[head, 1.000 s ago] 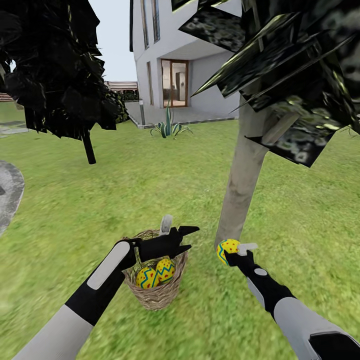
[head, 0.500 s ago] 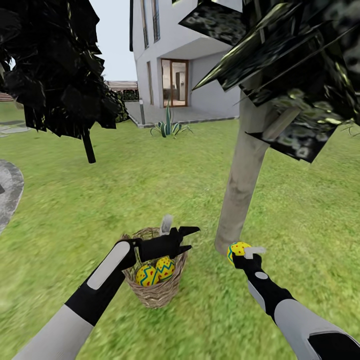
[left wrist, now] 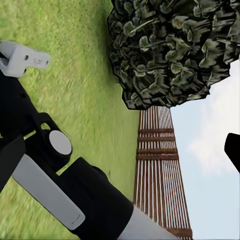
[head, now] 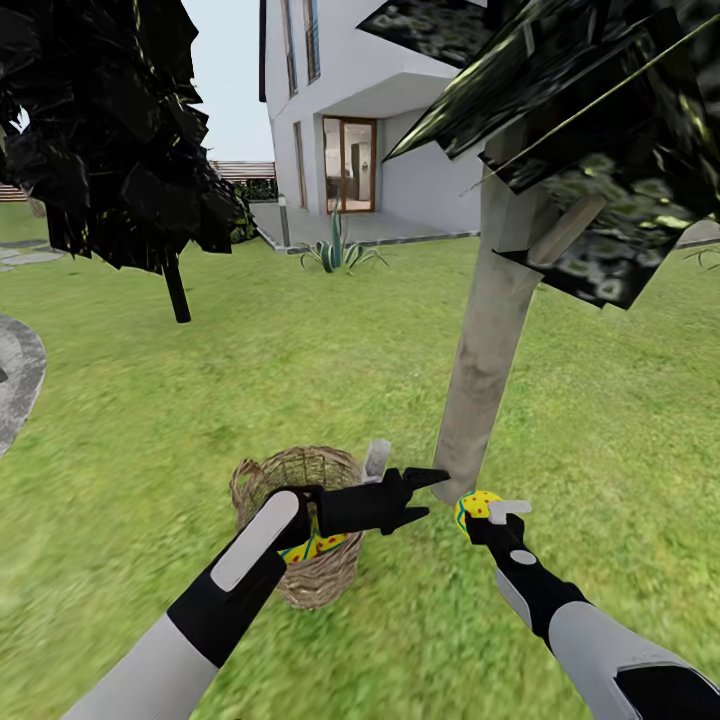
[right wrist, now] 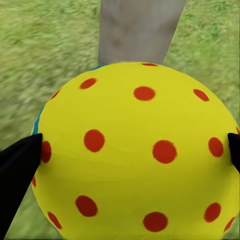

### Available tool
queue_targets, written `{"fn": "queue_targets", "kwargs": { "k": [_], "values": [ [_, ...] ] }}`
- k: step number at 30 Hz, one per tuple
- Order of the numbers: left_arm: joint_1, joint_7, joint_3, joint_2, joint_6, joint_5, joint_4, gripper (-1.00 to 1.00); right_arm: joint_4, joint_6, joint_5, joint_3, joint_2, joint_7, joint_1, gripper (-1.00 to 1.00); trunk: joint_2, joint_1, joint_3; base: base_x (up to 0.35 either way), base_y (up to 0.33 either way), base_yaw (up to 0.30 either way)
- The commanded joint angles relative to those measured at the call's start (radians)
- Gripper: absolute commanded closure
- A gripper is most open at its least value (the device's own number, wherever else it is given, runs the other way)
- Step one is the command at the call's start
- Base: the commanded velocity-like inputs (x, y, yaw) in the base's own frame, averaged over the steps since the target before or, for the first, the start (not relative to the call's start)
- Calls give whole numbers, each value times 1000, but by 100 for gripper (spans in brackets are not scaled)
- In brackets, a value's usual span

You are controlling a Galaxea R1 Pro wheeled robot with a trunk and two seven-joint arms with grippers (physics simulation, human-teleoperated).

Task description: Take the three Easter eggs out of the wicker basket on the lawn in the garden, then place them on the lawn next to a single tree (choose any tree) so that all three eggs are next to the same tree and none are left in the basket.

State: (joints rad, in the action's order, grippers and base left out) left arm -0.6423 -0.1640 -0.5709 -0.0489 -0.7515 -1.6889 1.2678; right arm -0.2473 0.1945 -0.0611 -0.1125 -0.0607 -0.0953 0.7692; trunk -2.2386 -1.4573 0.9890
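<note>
My right gripper (head: 482, 510) is shut on a yellow Easter egg (head: 474, 504) with red dots, low over the lawn (head: 300, 370) just right of the foot of the pale grey tree trunk (head: 490, 350). In the right wrist view the egg (right wrist: 137, 155) sits between the two black fingers (right wrist: 17, 170), with the trunk (right wrist: 140, 30) right behind it. The wicker basket (head: 268, 478) stands left of the trunk. My left forearm crosses over it and hides most of the two eggs inside. My left gripper (head: 424, 495) is open and holds nothing, between basket and trunk.
A thin dark-trunked tree (head: 178, 295) stands at the back left, a grey stone patio (head: 15, 375) at the left edge. A white house (head: 370, 110) with a spiky plant (head: 338, 255) lies beyond. The left wrist view looks past my right arm (left wrist: 55, 185) to a wooden fence (left wrist: 160, 170).
My left arm has swung right, from above the basket toward the trunk's foot. My right gripper has carried the egg a little to the right, past the trunk's base.
</note>
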Motion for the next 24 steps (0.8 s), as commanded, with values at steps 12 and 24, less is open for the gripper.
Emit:
{"fn": "queue_targets", "kwargs": {
  "k": [12, 24],
  "values": [
    [-1, -9, -15, -8, -2, -12, 3, -100, 52, -43, -17, -6, 15, -6, 5, 100, -85, -46, 39, 0, 0, 0],
    [-1, -9, -17, -4, -3, -12, 5, -100, 145, -96, -13, -6, 12, -46, 60, 100, -169, -92, 76, 0, 0, 0]
  ]
}}
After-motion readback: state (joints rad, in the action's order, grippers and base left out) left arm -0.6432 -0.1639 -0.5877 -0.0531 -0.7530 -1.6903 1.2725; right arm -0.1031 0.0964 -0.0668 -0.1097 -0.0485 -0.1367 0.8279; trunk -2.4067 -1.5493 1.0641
